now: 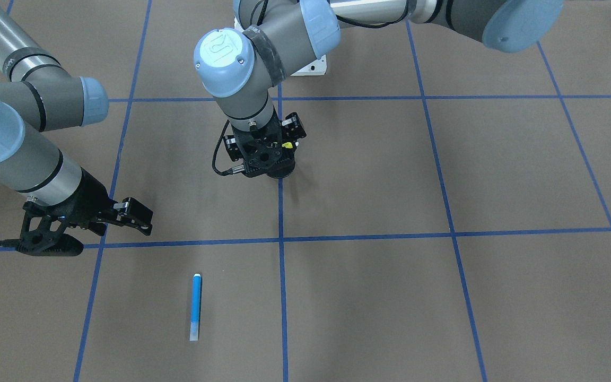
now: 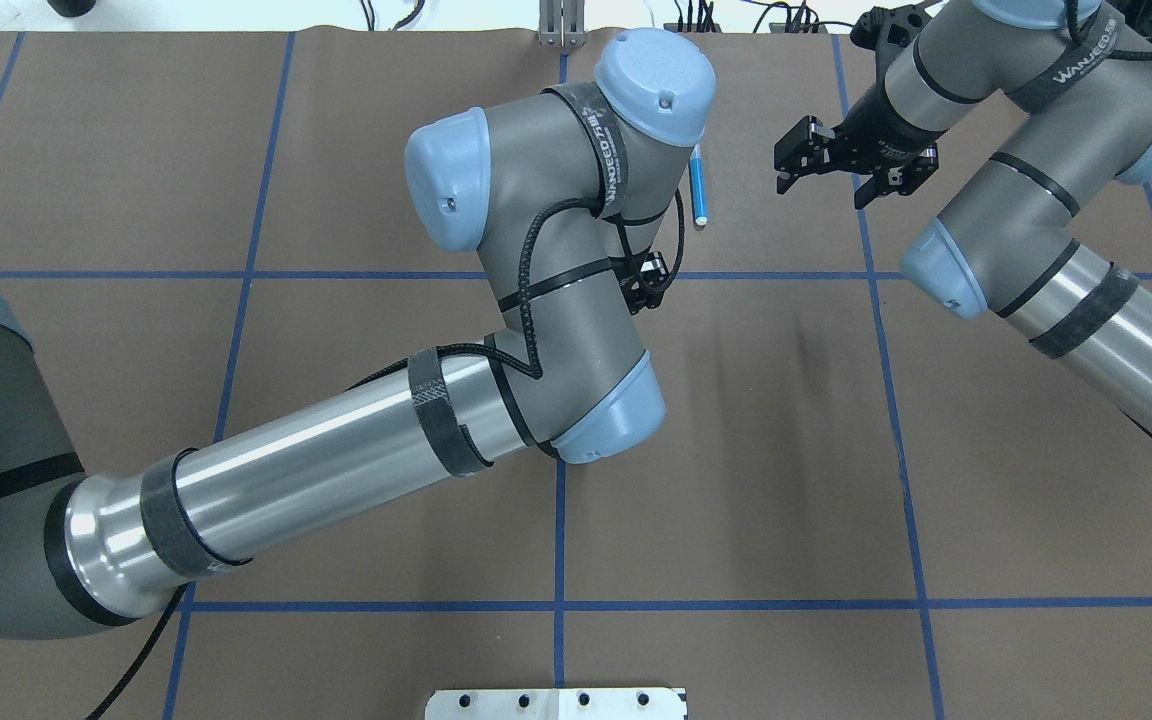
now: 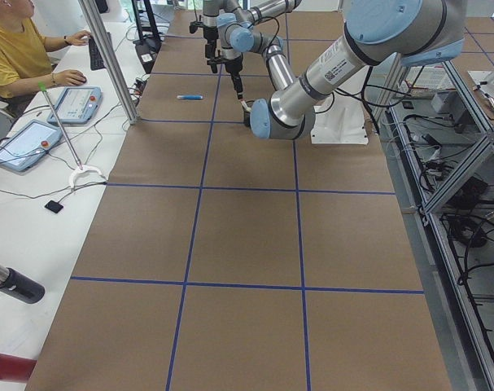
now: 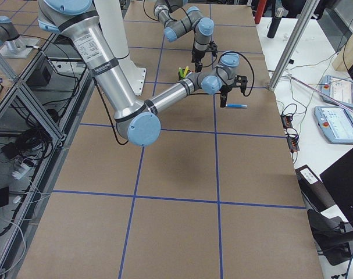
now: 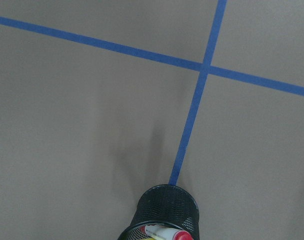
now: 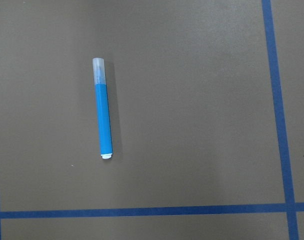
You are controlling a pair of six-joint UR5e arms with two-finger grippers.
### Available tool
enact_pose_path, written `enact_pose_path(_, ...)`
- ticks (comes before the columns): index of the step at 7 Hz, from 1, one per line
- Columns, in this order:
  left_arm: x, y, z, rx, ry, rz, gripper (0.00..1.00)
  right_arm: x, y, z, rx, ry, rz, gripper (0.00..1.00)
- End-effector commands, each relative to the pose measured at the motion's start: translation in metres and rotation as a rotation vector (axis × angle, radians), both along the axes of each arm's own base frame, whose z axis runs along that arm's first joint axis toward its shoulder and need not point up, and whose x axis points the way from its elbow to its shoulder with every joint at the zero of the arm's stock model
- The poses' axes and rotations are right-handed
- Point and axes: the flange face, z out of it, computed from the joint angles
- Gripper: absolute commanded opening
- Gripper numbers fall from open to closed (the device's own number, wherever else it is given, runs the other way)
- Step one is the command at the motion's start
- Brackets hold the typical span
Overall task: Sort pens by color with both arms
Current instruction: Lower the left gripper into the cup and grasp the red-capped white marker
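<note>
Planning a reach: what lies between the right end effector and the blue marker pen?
Only brown mat and one blue tape line near the end effector, front-facing view.

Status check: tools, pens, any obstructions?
Right tool open, empty, hovering near blue pen. Pen lying flat, untouched. Left tool above mesh cup, grip unclear; red pen in cup. Nothing blocking.

Soft, even light falls from above on the brown desk (image 2: 136,150), and its matt surface shows no hard glare. Shadows are faint and blurred: a dim smudge right of centre in the overhead view, a grey patch above the mesh cup (image 5: 167,212) at the bottom of the left wrist view, a thin dark line along the right side of the blue pen (image 6: 103,115). Bright streaks run along the silver tube of the left arm (image 2: 316,450). The front-facing view has a cool, bluish cast.
</note>
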Motion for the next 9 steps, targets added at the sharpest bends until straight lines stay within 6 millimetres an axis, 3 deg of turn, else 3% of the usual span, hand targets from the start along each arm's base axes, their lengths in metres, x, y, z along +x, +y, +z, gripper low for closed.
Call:
enact_pose_path(1,0.0077,-0.0001,0.0031,0.003,-0.016,0.009,0.77,-0.0020,-0.0002,0.0026,-0.002,0.003,-0.003,0.99)
enact_pose_path(3,0.0087,-0.0009,0.0048,0.005,-0.019,0.011,0.52,-0.0039,0.0004,0.0034,-0.002,0.006,-0.004,0.99)
enact_pose_path(9,0.0143,0.0009,0.0126,0.019,-0.029,0.045,0.42,-0.0083,0.0024,0.0038,0.001,0.011,-0.006,0.99)
